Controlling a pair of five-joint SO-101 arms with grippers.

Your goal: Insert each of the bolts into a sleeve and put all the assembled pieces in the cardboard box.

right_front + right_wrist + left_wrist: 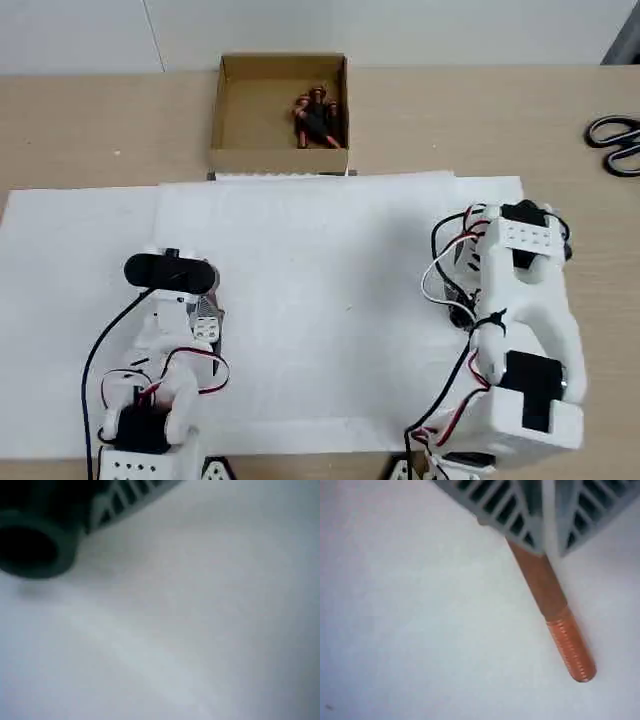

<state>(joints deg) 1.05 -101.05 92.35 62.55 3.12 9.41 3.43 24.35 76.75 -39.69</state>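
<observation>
Left jaws clamped on copper bolt (543, 588), threaded end out over white sheet (415, 630), right jaws gripping dark sleeve (31, 546), cardboard box (280, 160) at far edge of desk (100, 120), assembled pieces (318, 118) inside, scissors (615, 142) far right.

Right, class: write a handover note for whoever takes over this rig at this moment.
Left pincer: shut on a bolt, above the white sheet.
Right pincer: shut on a sleeve, also above the sheet.
Done: dark and copper pieces lie in the box.
Left to do: push this bolt into this sleeve, then probably put that piece in the box.
</observation>
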